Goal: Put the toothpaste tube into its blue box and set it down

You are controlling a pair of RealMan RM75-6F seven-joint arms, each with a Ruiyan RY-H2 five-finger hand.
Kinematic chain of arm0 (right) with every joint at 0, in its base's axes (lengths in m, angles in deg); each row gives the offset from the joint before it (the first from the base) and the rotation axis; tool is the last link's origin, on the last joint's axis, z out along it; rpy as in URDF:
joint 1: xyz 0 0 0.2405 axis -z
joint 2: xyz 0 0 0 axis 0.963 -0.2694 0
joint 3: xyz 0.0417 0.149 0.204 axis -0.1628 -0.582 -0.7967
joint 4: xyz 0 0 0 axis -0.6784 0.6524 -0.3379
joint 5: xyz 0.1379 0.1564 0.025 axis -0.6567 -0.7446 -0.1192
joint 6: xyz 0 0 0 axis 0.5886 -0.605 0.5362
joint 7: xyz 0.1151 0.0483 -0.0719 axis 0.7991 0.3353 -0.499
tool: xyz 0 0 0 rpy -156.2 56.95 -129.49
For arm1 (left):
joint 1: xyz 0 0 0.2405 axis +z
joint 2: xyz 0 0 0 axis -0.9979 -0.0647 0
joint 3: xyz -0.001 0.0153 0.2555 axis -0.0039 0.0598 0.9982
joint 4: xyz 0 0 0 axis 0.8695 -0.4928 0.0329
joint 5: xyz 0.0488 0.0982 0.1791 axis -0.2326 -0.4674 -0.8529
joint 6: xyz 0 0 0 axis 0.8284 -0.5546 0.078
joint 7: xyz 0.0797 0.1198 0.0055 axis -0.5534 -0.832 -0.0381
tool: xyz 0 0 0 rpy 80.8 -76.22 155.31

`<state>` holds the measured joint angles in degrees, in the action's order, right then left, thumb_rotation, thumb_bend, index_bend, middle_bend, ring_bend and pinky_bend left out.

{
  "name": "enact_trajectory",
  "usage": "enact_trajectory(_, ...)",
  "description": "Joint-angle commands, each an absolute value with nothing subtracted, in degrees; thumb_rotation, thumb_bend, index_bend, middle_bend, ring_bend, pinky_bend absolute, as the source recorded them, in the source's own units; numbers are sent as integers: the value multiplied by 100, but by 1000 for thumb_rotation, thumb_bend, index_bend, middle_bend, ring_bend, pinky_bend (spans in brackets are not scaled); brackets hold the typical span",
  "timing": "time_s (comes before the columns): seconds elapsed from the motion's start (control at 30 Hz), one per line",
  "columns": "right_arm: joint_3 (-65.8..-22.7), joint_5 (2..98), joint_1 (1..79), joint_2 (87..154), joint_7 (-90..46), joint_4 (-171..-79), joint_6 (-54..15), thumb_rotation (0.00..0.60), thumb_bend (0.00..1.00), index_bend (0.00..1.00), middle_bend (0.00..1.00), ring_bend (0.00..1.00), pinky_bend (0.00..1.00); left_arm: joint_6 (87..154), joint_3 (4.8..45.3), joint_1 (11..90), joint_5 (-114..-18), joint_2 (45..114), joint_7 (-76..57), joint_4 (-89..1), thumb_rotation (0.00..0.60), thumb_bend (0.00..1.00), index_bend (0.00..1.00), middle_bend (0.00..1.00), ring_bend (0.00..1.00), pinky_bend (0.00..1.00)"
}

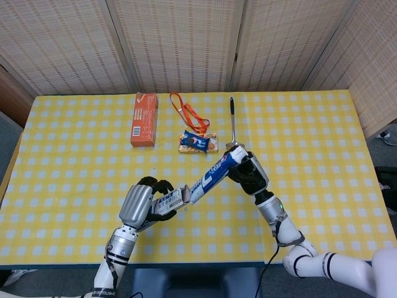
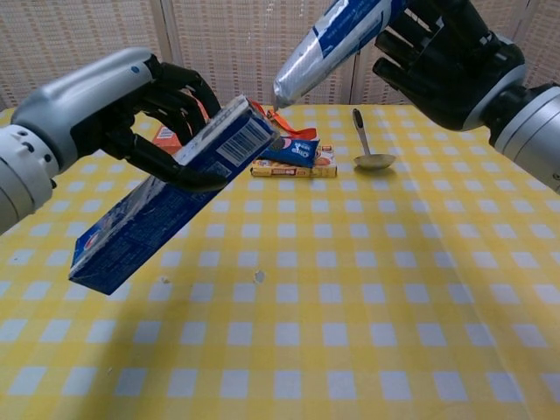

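Now | left robot hand point(image 2: 131, 114) grips blue box point(image 2: 166, 206) | right robot hand point(image 2: 442, 57) holds toothpaste tube point(image 2: 337, 39), tip at box mouth

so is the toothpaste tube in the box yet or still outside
Outside. The toothpaste tube, held by the right hand, has its flat end right at the mouth of the blue box in the left hand.

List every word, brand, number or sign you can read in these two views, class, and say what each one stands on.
No text reads clearly.
Blue box: barcode and printed lettering, digits blurred.
Toothpaste tube: blue markings, unreadable.
Orange box: print too small.
Snack packet: round logo, lettering unreadable.
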<state>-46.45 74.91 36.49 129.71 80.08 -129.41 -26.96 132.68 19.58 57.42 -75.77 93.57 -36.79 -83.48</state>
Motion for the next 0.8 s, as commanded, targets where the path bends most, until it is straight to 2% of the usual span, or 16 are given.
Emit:
enact_trajectory(0.03, -4648, 7506, 3634, 13009, 7988, -12912, -2707, 600, 425, 888, 664, 807, 1000, 13318, 1926, 5739, -7588, 9324, -3660, -8407, 600, 163, 485, 679, 484, 314)
enact_trajectory(0.43, -4720, 7497, 3580, 13191, 8283, -12726, -2763, 600, 426, 888, 664, 806, 1000, 13406, 2139, 5763, -7789, 9225, -3712, -8636, 600, 163, 487, 679, 485, 314)
enact_trajectory(0.8, -4700, 7538, 3459, 13528, 8388, -12409, -2736, 600, 425, 888, 664, 807, 1000, 13456, 2158, 5780, -7785, 9163, -3684, -8726, 600, 163, 488, 679, 484, 314)
